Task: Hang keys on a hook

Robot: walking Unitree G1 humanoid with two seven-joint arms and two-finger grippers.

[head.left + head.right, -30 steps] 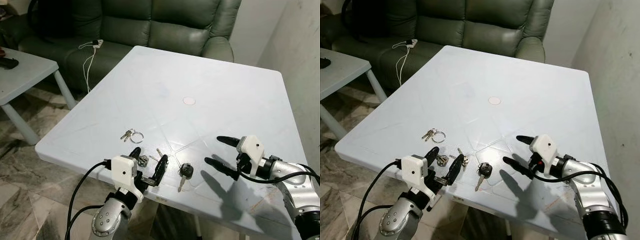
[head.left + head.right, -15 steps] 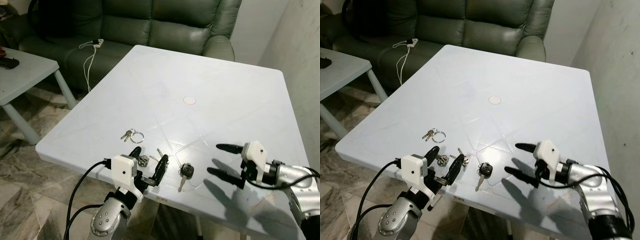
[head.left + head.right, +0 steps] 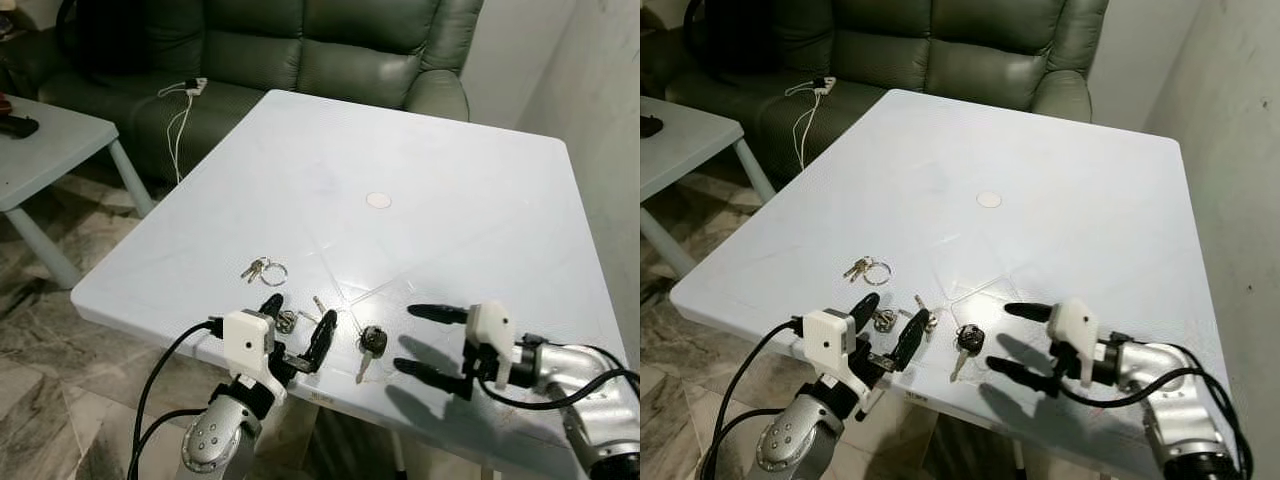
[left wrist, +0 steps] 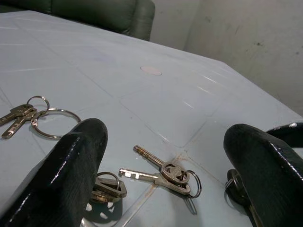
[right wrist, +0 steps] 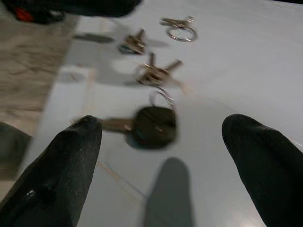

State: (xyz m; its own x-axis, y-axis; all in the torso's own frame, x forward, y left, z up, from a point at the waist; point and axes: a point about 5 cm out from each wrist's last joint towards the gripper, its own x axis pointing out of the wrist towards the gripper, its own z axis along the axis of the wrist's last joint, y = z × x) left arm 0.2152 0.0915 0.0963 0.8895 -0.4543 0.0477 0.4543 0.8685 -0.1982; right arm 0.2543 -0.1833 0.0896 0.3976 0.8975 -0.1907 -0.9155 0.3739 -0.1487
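Pale blue table (image 3: 450,200) before green sofa (image 3: 300,50); second small table (image 3: 50,150) at left, marble floor. Black-headed key (image 3: 371,342) lies near front edge, between left gripper (image 3: 295,330) and right gripper (image 3: 420,338); both have jaws spread wide, holding nothing. Ring with small keys (image 3: 262,268) lies further in. Left wrist view shows two silver keys (image 4: 163,174) close between fingers. Right wrist view is blurred.

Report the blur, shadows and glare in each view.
Right wrist view: motion-blurred, black-headed key smeared, finger shadow beneath it. Left wrist view: sharp on the key pair, near fingers soft. Eye views: crisp, soft sheen on the white table, right gripper casting a dark shadow.
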